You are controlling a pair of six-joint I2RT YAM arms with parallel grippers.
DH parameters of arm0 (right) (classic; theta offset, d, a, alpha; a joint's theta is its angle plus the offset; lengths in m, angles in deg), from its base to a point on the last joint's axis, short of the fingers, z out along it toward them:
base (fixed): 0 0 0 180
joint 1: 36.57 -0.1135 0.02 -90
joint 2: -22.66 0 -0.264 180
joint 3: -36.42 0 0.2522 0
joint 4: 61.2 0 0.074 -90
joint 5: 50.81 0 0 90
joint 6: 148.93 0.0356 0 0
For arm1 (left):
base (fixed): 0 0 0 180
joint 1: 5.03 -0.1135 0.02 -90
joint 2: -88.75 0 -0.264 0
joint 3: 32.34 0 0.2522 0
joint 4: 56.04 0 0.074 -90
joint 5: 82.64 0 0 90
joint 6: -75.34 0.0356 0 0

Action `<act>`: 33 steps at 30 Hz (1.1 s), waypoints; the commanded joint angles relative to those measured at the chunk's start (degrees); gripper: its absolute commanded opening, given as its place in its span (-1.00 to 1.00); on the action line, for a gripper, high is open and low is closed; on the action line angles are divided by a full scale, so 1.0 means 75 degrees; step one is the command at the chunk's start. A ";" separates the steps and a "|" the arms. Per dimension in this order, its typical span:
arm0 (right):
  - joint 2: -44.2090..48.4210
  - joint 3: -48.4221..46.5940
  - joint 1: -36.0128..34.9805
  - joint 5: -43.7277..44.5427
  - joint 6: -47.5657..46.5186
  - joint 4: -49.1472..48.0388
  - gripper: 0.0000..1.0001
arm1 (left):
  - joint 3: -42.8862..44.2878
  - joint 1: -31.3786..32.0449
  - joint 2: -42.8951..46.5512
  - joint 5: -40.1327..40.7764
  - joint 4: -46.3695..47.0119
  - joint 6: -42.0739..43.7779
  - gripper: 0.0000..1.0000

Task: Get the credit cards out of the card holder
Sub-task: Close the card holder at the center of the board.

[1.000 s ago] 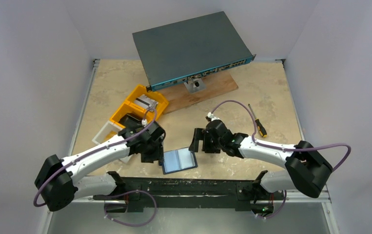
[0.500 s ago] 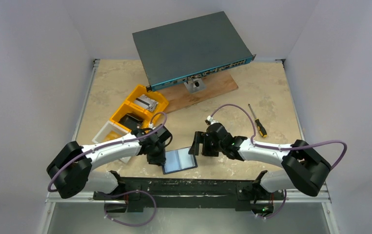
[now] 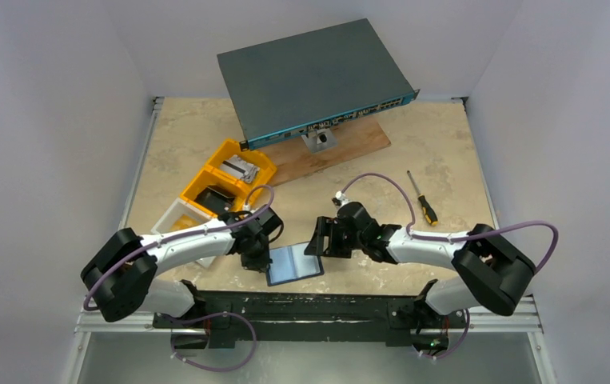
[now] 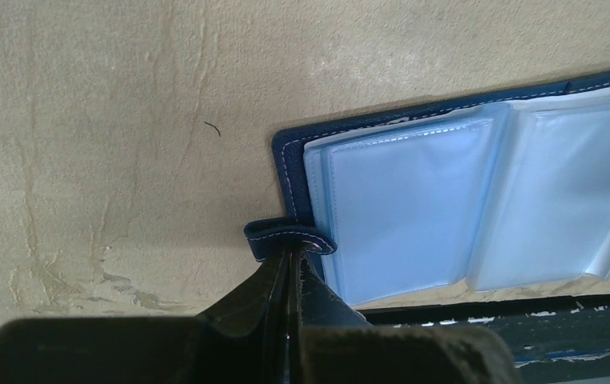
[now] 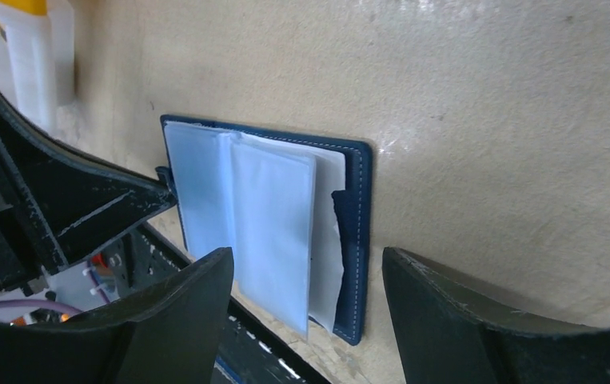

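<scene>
The desk (image 3: pixel 445 144) is sandy. The card holder (image 3: pixel 294 263) is laid open and flat on it, between the two pincers. The right pincer (image 5: pixel 305 268) is spread wide above the holder's right edge. The left pincer (image 4: pixel 292 258) is pressed shut on the tab (image 4: pixel 285 234) at the holder's left edge.

- The left pincer (image 4: pixel 293 268) blocks the left edge of the card holder (image 3: pixel 294 264), its fingers pinched together on the tab (image 4: pixel 289 234).
- The right pincer (image 5: pixel 305 260) crowds the holder's right edge, jaws spread wide.
- Just nearer than the holder runs the black rail (image 3: pixel 301 304), leaving little room.
- Beyond the holder, bare counter (image 3: pixel 301 200) lies free up to the wooden board (image 3: pixel 357 142).
- Yellow bins (image 3: pixel 225 180) stand to the holder's far left.
</scene>
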 commanded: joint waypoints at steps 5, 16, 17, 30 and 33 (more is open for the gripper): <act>-0.0394 0.0347 0.0005 -0.0911 0.0401 -0.0622 0.41 | -0.0031 0.0033 -0.1114 -0.0126 0.1017 -0.0022 -1.00; 0.0609 0.0567 0.0324 -0.1684 0.1100 -0.1068 0.41 | 0.0122 0.0039 -0.1456 -0.0340 0.1235 0.0017 -1.00; 0.0634 0.0600 0.0335 -0.1790 0.1180 -0.1205 0.41 | 0.0134 0.0040 -0.1485 -0.0348 0.1245 0.0008 -1.00; 0.0429 0.0833 0.0351 -0.2533 0.2102 -0.2835 0.40 | 0.0316 0.0077 -0.1605 -0.0572 0.1477 0.0162 -1.00; 0.0622 0.0718 0.0357 -0.2372 0.2106 -0.2667 0.40 | 0.0335 0.0106 -0.1578 -0.0619 0.1582 0.0192 -1.00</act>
